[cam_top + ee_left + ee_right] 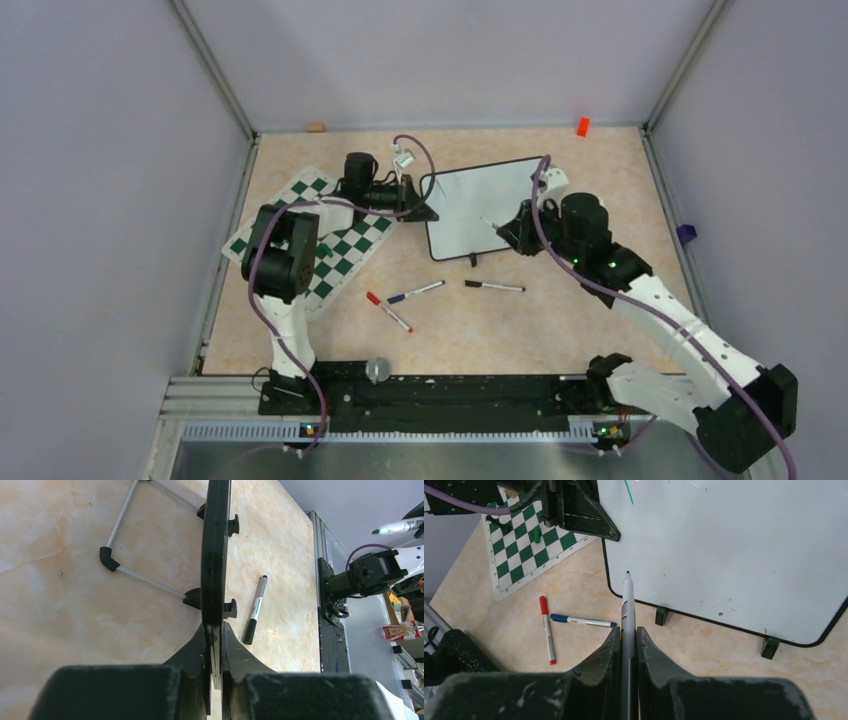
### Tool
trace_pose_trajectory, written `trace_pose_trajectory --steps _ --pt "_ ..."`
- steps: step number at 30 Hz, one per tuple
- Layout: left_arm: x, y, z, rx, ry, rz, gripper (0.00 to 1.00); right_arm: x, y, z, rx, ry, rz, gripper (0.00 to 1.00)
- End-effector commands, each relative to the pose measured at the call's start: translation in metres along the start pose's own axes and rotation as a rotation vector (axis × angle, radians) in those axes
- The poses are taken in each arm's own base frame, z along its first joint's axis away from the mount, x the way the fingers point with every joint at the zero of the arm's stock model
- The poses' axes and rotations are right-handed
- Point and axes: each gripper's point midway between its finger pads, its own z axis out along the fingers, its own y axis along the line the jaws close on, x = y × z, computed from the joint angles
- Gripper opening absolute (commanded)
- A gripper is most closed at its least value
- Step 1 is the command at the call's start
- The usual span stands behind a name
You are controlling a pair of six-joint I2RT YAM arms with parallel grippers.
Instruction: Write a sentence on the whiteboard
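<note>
**Marker tip aimed at the board's lower left, far from the starting corner**

The right gripper is clamped on a green-tipped marker, whose barrel runs straight out between the fingers. Its long axis points forward at the face of the whiteboard. In the right wrist view the tip sits just inside the board's lower left corner, above the black frame. It does not touch the surface but hangs well off it.

The left gripper is pinched shut on the board's left edge, seen edge-on from its wrist, steadying the board on its small feet.

The board face is almost blank. A short green stroke shows near the top left, just beside the left arm's fingers, so the sentence is barely begun. Judging from this, the coming move turns on lifting the tip up the board's left side toward that stroke, and in toward the face. Only the right arm can write.

Outward on the table lie a red pen and a blue pen side by side, a black pen and a chessboard mat.
</note>
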Motion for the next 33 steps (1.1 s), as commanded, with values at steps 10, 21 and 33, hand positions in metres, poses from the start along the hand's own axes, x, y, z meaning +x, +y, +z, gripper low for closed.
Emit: trace_pose_trajectory --steps 10,21,33 --pt "0.028 -0.007 0.0 0.019 0.065 -0.031 0.0 -0.048 0.042 0.077 -0.048 -0.034 -0.157 0.0" --pt "0.031 -0.006 0.004 0.036 0.081 -0.048 0.0 -0.053 0.046 0.112 -0.019 -0.011 -0.22 0.0" --pt "0.032 -0.008 0.005 0.035 0.086 -0.037 0.0 -0.06 0.046 0.135 -0.01 -0.01 -0.226 0.0"
